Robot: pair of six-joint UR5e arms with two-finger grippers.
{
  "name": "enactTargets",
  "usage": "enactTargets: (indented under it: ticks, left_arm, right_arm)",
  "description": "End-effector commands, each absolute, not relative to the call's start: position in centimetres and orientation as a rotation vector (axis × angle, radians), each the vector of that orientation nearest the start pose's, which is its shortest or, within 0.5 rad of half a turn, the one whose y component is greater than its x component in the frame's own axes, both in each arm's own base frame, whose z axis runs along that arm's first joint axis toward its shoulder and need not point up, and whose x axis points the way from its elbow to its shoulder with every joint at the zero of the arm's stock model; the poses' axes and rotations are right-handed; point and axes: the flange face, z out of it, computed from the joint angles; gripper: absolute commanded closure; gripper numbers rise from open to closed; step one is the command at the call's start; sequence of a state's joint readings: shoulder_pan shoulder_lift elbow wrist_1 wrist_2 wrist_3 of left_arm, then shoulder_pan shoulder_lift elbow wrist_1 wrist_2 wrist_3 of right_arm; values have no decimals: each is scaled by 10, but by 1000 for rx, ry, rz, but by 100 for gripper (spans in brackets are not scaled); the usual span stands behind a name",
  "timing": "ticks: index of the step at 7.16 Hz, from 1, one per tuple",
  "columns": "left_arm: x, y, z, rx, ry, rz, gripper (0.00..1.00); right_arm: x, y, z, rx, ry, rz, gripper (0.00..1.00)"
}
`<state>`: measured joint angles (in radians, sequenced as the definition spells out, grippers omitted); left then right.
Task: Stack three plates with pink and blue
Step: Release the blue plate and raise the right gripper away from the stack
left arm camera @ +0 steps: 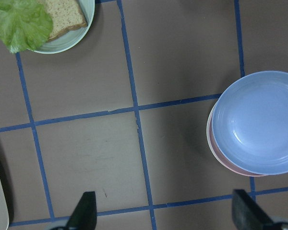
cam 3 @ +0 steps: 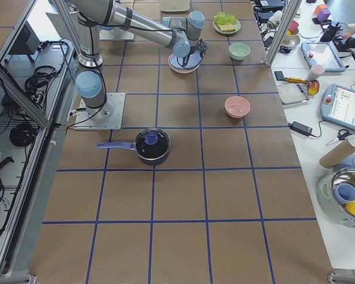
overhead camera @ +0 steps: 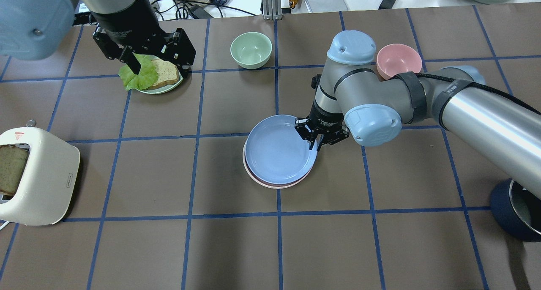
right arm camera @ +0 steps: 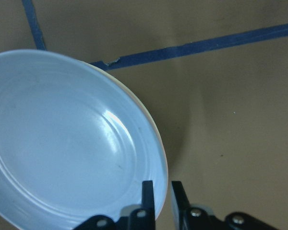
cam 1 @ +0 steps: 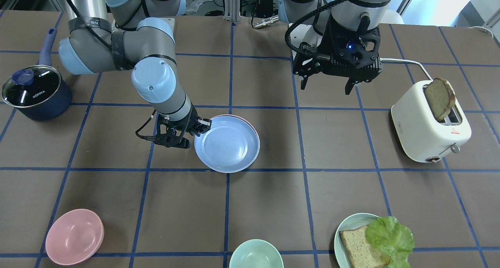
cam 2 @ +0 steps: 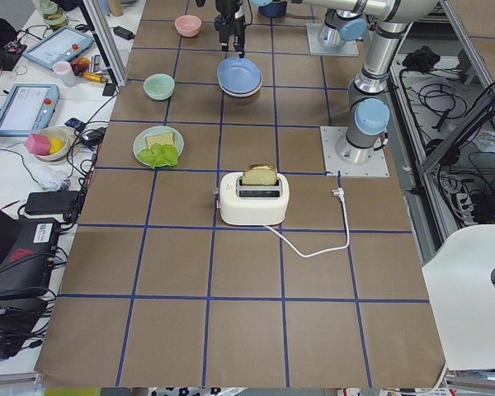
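Starting at the left end of the counter (overhead camera: 148, 247), I see the white toaster (overhead camera: 46, 176) close to that edge, a slice of bread (overhead camera: 12, 169) standing up out of its slot. Further on, near the far edge, sits the pale teal plate (left arm camera: 67, 42) with a bread slice (overhead camera: 165, 72) and a lettuce leaf (overhead camera: 135, 75) on it. My left gripper (cam 1: 326, 87) hangs above the counter in this left half. Its fingers are spread wide and there is nothing between them. A mint-green bowl (overhead camera: 251, 49) stands by the far edge, about midway along it.

In the middle of the counter, well away from every edge, lies the stack. The blue plate (overhead camera: 279, 150) is on top, sitting a little off-centre on the pink plate (overhead camera: 270, 185), so a crescent of pink rim shows on the side nearer the robot. I cannot tell from my feeds whether anything lies under the pink one.

At the right-hand rim of the blue plate is my right gripper (right arm camera: 162, 183), pointing down. Its fingers are drawn almost together, one inside the rim and one outside, opening to let go of it. The wrist camera shows only a narrow gap between them.

Past that arm a pink bowl (overhead camera: 399, 59) stands toward the far edge. At the right end, near the robot's edge, is a dark blue saucepan (cam 1: 35, 91) with a glass lid
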<state>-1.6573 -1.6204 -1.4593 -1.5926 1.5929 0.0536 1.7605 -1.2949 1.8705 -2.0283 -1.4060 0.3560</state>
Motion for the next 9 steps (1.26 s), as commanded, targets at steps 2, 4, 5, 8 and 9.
enactTargets:
  ticks: [2, 4, 5, 8, 9]
  left_arm:
    - [-157, -503, 510, 254, 3102, -61, 0]
    - [-156, -504, 510, 257, 3102, -61, 0]
    - [-156, -504, 510, 255, 3103, -58, 0]
    - [-157, -505, 510, 255, 3108, -63, 0]
    - [-157, -505, 511, 257, 3107, -66, 0]
  right_arm:
    - [221, -524, 274, 120, 2998, 62, 21]
    - [170, -547, 316, 1, 3057, 79, 16]
    - [161, -537, 359, -36, 3078, 111, 16]
    - [166, -490, 487, -84, 3096, -63, 0]
    - [158, -482, 510, -126, 3101, -123, 0]
